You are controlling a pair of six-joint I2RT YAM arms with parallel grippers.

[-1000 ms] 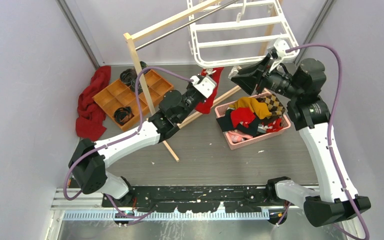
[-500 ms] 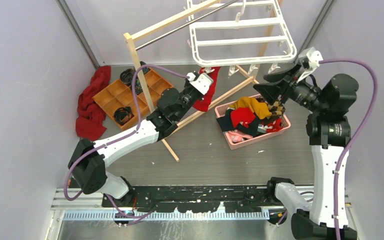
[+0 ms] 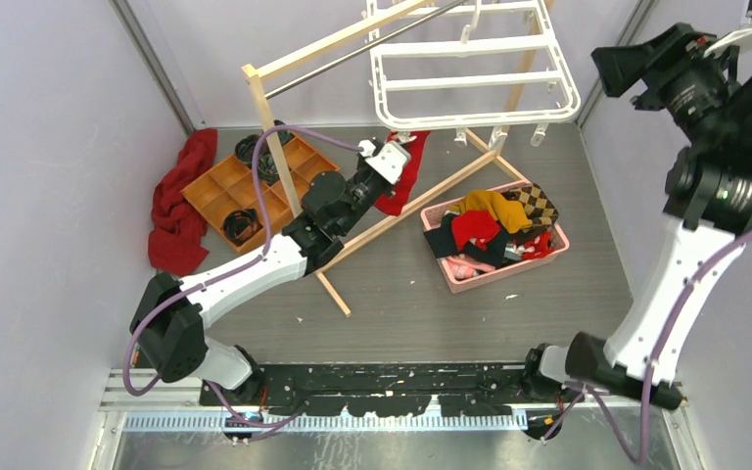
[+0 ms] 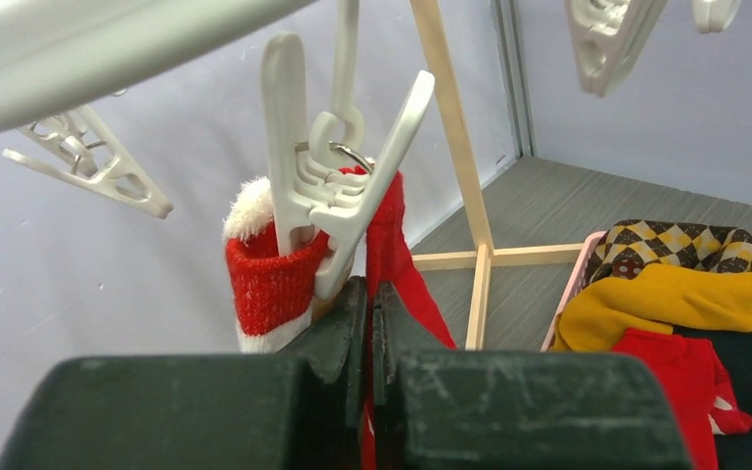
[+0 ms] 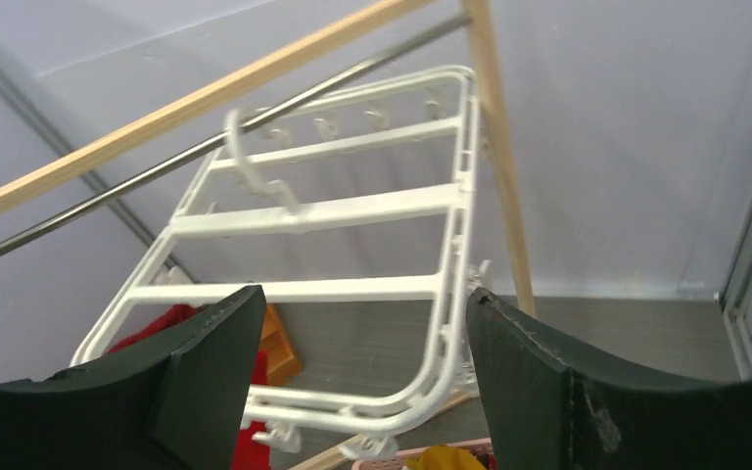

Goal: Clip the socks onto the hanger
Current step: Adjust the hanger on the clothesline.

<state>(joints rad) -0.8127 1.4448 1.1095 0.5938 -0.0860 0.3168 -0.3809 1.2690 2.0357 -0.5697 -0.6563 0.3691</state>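
Red white-cuffed sock (image 4: pixel 269 282) hangs from white plastic clip hanger (image 3: pixel 470 46); left gripper (image 4: pixel 365 291) pinches it, right gripper (image 5: pixel 362 299) spread; grey table (image 3: pixel 401 294), lilac walls (image 3: pixel 49 147).

The left arm is lying low and stretched forward, its wrist tilting upward. The left gripper (image 3: pixel 401 162) is pressing its fingers (image 4: pixel 348 323) almost flat together, pinching a strip of red sock (image 4: pixel 403 259) that rises just beyond the tips. The right arm is standing tall with its elbow bent high. The right gripper (image 3: pixel 607 61) is pointing away from its base, holding its fingers (image 5: pixel 206 352) wide apart.
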